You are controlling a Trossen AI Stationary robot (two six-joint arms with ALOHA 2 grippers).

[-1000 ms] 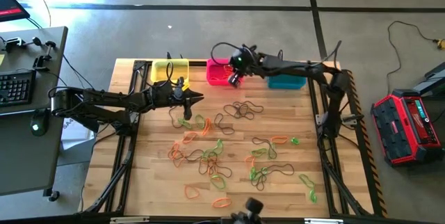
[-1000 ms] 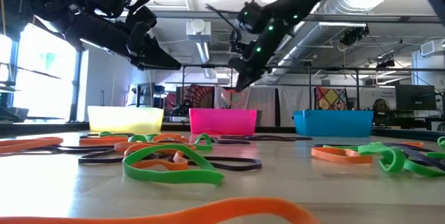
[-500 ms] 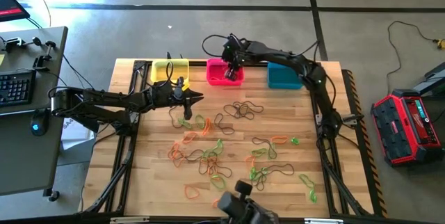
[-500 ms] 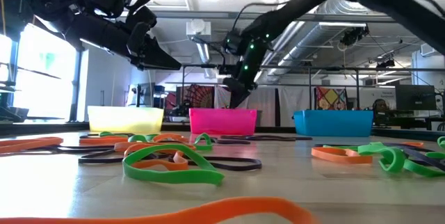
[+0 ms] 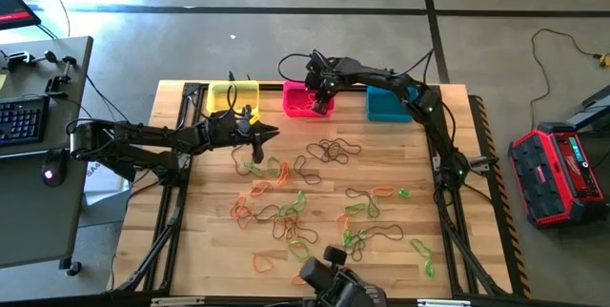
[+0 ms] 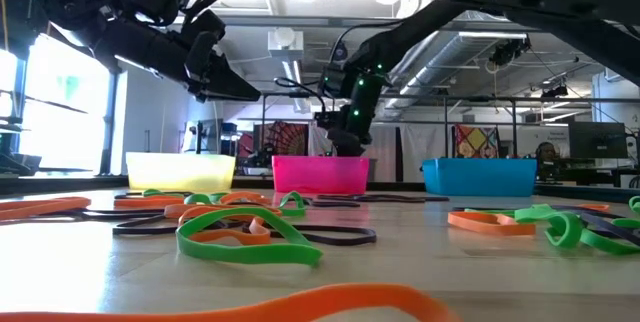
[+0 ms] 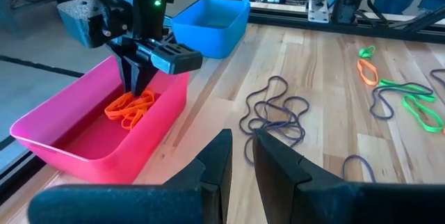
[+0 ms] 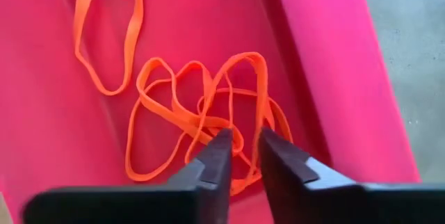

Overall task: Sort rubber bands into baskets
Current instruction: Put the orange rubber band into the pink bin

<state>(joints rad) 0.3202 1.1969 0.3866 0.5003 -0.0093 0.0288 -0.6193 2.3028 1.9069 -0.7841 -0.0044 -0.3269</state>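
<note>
Green, orange and dark rubber bands (image 5: pixel 295 214) lie scattered over the wooden table. Along the far edge stand a yellow basket (image 5: pixel 232 95), a pink basket (image 5: pixel 297 107) and a blue basket (image 5: pixel 389 109). My right gripper (image 8: pixel 243 140) points steeply down into the pink basket (image 7: pixel 69 147), its fingers a little apart, just over several orange bands (image 8: pixel 201 113) on the basket floor. My left gripper (image 7: pixel 240 144) hovers above the table in front of the yellow basket, with a narrow gap and nothing between its fingers. My right gripper's fingertips (image 7: pixel 135 88) stand right at the heap of orange bands (image 7: pixel 128 107) in the pink basket, coming from above. The bands lie slack on the basket floor. I cannot tell whether the tips touch them.
A green band (image 5: pixel 254 167) lies below and near my left gripper (image 5: pixel 274 133). A dark tangle (image 7: pixel 274 109) lies in front of the pink basket. A black camera mount (image 5: pixel 334 283) sits at the near edge. A desk with a keyboard (image 5: pixel 24 121) stands off the table's left.
My right gripper has dropped down into the pink basket, and tipped to point more steeply down.
</note>
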